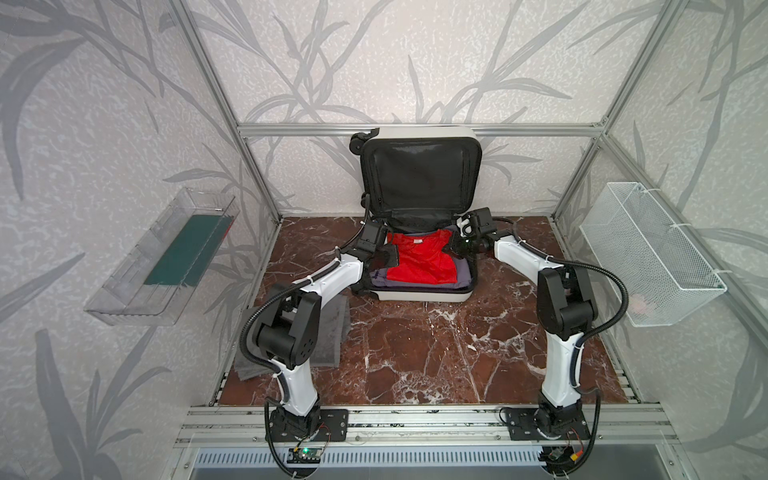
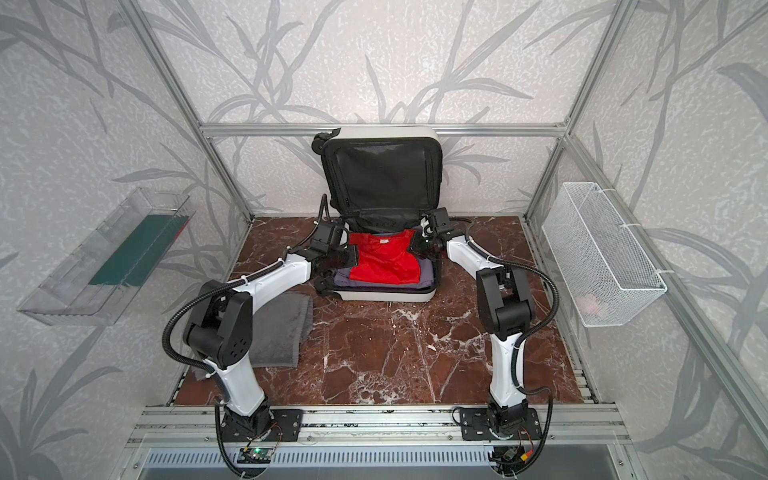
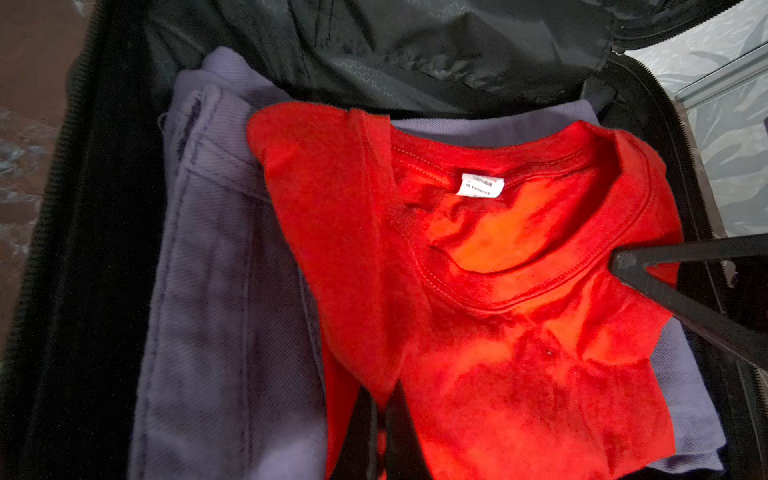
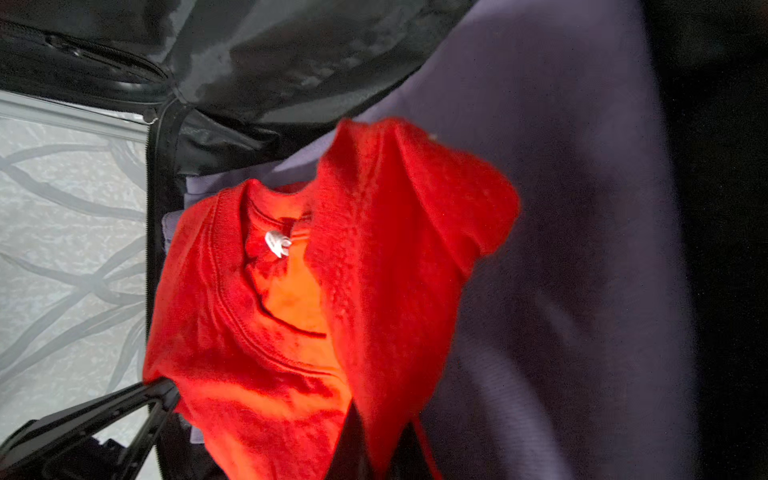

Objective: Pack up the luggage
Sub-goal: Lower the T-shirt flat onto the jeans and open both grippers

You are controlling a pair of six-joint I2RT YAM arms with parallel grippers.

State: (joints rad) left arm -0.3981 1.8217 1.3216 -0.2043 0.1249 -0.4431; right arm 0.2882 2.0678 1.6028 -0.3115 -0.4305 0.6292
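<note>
Left gripper (image 4: 168, 392): closed, pinching 1 shoulder of the red T-shirt (image 3: 519, 374).
Right gripper (image 3: 619, 262): tips together on the opposite shoulder.
Purpose of hold: likely a 2-point grip that spreads the shirt flat over the purple twill garment (image 3: 216, 291).
Luggage (image 1: 419, 296): frame centre in both top views, lid open and upright, base directly beneath both grippers.

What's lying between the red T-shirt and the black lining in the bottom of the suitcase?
A folded purple garment. The red T-shirt lies on it inside the luggage. This is clearest in the left wrist view and also shows in both top views.
</note>
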